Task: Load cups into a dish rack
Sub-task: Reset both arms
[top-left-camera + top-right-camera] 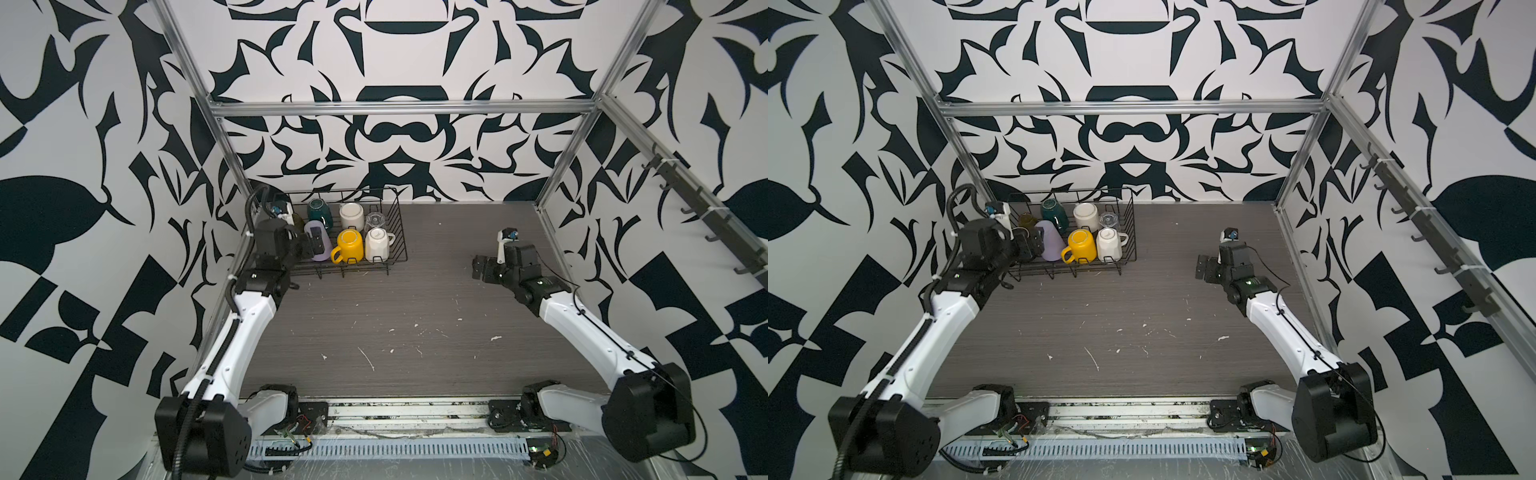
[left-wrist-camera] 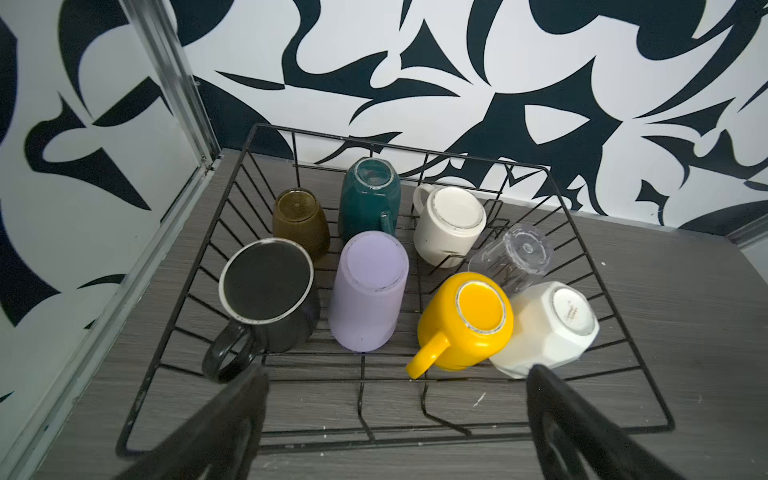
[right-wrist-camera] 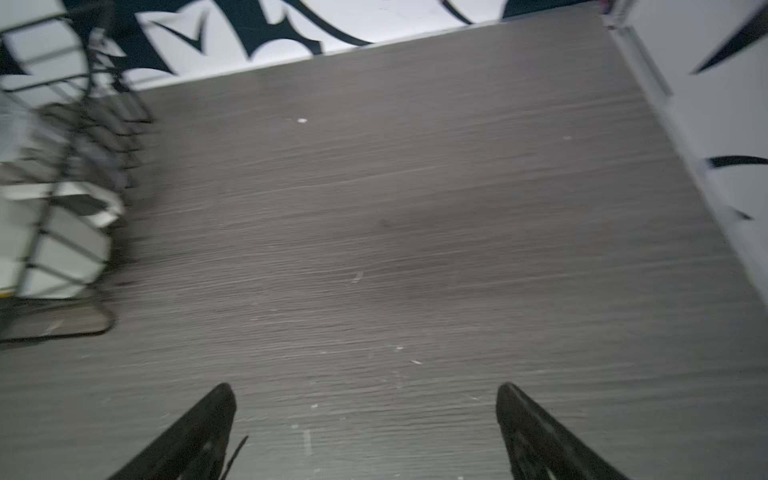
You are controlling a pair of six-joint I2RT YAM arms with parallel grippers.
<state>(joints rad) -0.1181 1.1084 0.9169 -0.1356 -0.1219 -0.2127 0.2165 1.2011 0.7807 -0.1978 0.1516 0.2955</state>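
Observation:
The black wire dish rack (image 2: 399,145) stands at the table's back left in both top views (image 1: 401,232) (image 1: 1134,232). Several cups sit upside down in it: black mug (image 2: 266,282), lilac tumbler (image 2: 370,286), yellow mug (image 2: 469,324), cream faceted mug (image 2: 552,328), amber glass (image 2: 299,220), dark-green mug (image 2: 368,199), white mug (image 2: 451,224) and clear glass (image 2: 515,257). My left gripper (image 2: 399,374) hangs open and empty over the rack's near-left edge (image 1: 316,245). My right gripper (image 3: 365,392) is open and empty above bare table, right of the rack (image 1: 480,268).
The grey wood table (image 1: 395,324) is bounded by patterned walls and aluminium frame posts (image 1: 232,166). A rail with hooks (image 1: 706,216) runs along the right wall. A slotted cable tray (image 1: 386,449) lies along the front edge between the arm bases.

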